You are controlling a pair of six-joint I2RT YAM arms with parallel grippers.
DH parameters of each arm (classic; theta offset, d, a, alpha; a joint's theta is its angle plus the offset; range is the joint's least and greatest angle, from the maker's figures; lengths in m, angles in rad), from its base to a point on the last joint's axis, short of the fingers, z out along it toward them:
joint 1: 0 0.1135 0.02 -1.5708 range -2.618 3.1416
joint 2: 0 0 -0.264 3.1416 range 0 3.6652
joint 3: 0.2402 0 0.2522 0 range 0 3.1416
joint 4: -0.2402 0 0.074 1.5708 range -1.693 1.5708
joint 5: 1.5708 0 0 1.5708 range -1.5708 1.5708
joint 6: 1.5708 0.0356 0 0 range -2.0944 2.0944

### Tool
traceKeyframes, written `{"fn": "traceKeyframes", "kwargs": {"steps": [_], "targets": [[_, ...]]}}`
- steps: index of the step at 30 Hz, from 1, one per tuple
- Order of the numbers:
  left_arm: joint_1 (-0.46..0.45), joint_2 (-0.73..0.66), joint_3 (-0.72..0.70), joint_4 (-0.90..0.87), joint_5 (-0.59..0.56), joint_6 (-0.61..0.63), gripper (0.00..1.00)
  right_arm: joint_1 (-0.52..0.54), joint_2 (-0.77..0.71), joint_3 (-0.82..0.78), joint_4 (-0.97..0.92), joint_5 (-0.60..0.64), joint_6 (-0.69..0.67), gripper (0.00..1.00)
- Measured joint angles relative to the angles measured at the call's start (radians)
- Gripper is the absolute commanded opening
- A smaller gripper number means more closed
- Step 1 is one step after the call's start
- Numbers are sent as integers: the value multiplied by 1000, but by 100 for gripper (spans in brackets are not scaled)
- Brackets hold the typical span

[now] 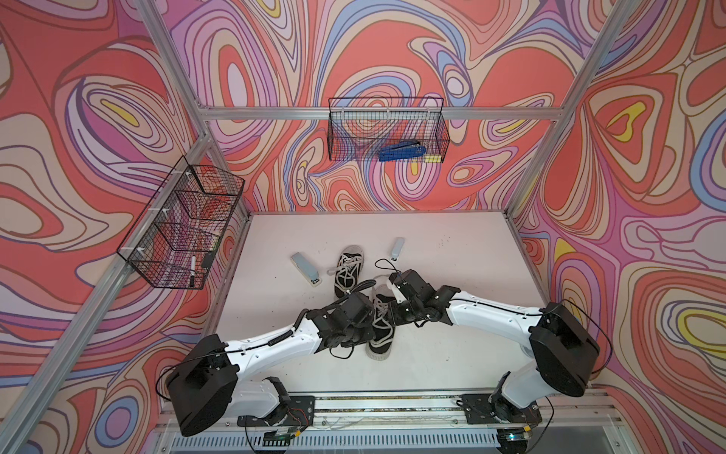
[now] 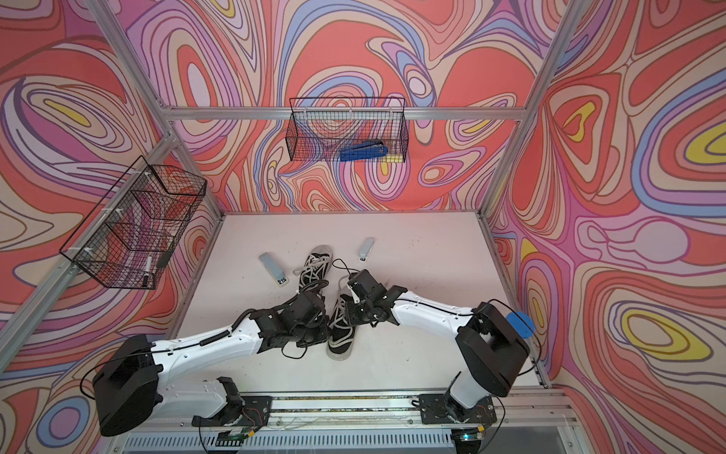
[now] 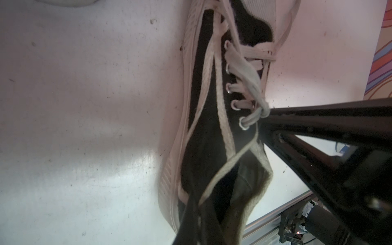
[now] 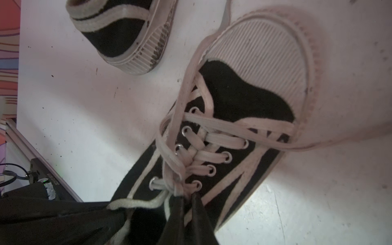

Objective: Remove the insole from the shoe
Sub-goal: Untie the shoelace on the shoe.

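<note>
The shoe (image 4: 233,95) is black with off-white stripes, white laces (image 4: 222,141) and a ribbed white toe cap (image 4: 265,48). The table (image 1: 451,275) is white. The walls (image 1: 393,47) swirl red, pink, lilac, blue and yellow. The wire basket (image 1: 353,133) is black, its stapler (image 1: 400,151) blue.

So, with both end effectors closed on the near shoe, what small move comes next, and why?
Probably pull the right end effector slightly toward the toe. It is shut on the laces, the left end effector pinches the collar of the shoe, and the opening looks narrow; no insole shows.
</note>
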Motion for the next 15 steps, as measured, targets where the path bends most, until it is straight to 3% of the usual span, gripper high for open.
{"fn": "traceKeyframes", "kwargs": {"steps": [15], "targets": [[-10, -39, -19, 37, -40, -83, 0, 1, -186, -126, -25, 125, 168, 0]]}}
